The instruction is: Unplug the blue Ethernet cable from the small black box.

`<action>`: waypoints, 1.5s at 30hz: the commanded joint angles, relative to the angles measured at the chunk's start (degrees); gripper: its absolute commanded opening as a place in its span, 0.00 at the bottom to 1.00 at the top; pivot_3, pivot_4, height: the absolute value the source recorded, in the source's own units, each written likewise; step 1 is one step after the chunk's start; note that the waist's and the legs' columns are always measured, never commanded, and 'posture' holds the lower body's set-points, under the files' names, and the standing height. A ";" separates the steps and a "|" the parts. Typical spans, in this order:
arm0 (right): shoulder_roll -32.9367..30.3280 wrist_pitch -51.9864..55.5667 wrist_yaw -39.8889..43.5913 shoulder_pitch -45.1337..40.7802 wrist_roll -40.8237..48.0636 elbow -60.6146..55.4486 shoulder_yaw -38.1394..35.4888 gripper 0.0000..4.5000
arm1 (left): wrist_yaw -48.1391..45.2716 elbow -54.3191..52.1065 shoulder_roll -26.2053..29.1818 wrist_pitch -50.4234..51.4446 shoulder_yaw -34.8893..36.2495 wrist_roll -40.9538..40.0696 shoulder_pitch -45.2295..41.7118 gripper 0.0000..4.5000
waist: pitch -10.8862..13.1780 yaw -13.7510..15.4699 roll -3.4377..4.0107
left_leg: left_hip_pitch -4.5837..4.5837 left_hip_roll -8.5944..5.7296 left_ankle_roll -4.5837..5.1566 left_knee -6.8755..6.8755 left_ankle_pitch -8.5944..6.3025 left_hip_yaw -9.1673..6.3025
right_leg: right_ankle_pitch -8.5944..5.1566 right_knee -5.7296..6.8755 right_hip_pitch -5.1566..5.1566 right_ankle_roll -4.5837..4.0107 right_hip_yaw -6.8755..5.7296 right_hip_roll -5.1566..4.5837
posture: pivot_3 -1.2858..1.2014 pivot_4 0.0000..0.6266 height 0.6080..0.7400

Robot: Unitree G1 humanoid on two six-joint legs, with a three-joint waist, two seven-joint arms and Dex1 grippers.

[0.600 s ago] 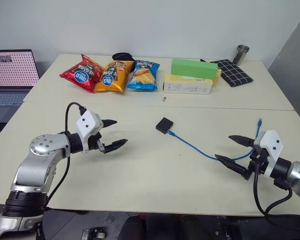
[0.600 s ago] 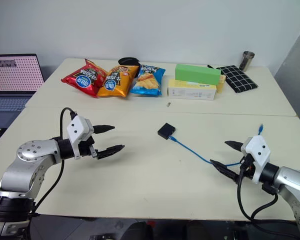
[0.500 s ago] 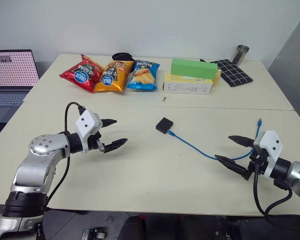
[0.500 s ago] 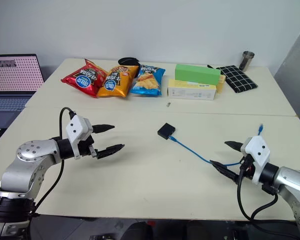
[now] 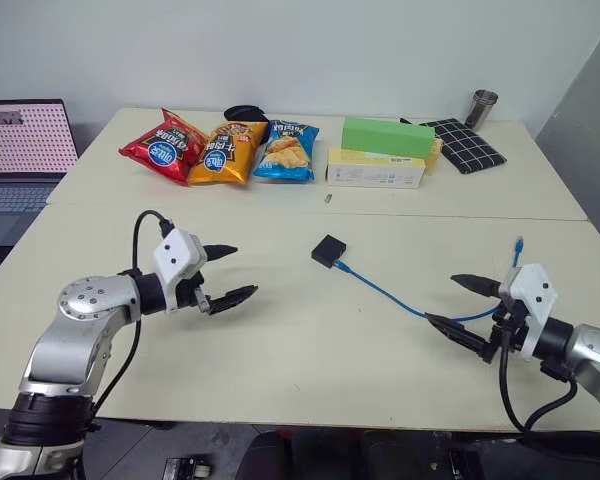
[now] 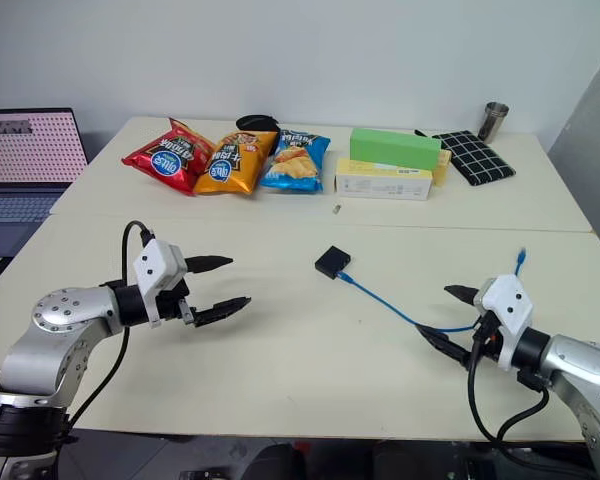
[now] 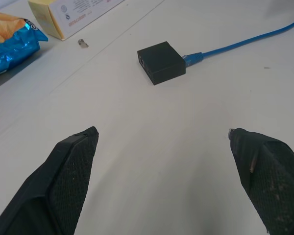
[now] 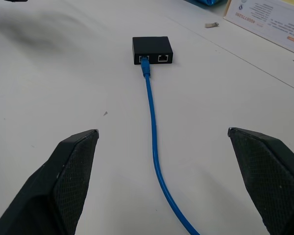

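My left gripper hangs wide open at left of the frame, and my right gripper gapes open (holding nothing) at lower right. The small black box sits mid-frame on the table, the blue Ethernet cable plugged in, trailing toward lower right.

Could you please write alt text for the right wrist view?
A blue Ethernet cable is plugged into one of two ports on a small black box on a white table, framed by the open right gripper.
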 commanded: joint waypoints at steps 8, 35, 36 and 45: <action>5.63 -0.97 -4.95 -7.94 -5.92 2.51 12.19 1.00 | -0.65 0.31 -0.11 -1.59 -3.04 2.21 -2.33 1.00 | 0.00 -0.02 -0.01 | 0.00 0.00 0.00 0.00 0.00 -0.01 | 0.00 0.01 -0.01 0.00 0.00 0.01 | 0.52 0.24 1.00; 27.66 -12.21 -6.05 -37.06 -24.31 43.46 30.83 0.60 | -10.17 1.09 1.42 2.82 -6.77 -0.35 -6.05 1.00 | 0.05 -1.39 0.04 | -0.11 0.02 -0.20 -0.01 0.11 0.02 | 0.00 0.15 -0.28 0.00 -0.03 -0.01 | 0.52 0.24 1.00; 27.55 -11.95 -5.68 -37.22 -24.58 43.68 30.99 0.55 | -10.28 1.30 1.45 2.66 -6.89 -0.21 -6.10 1.00 | 0.05 -1.40 0.04 | -0.11 0.03 -0.20 -0.02 0.11 0.01 | 0.00 0.15 -0.28 0.00 -0.04 -0.01 | 0.52 0.24 1.00; 25.05 -12.83 -2.51 -38.44 -27.43 41.68 31.95 0.10 | -11.04 6.46 1.42 1.72 -8.08 1.37 -7.57 1.00 | 0.05 -1.37 0.04 | -0.11 0.02 -0.20 -0.01 0.11 0.01 | 0.00 0.16 -0.28 0.00 -0.04 -0.01 | 0.52 0.24 1.00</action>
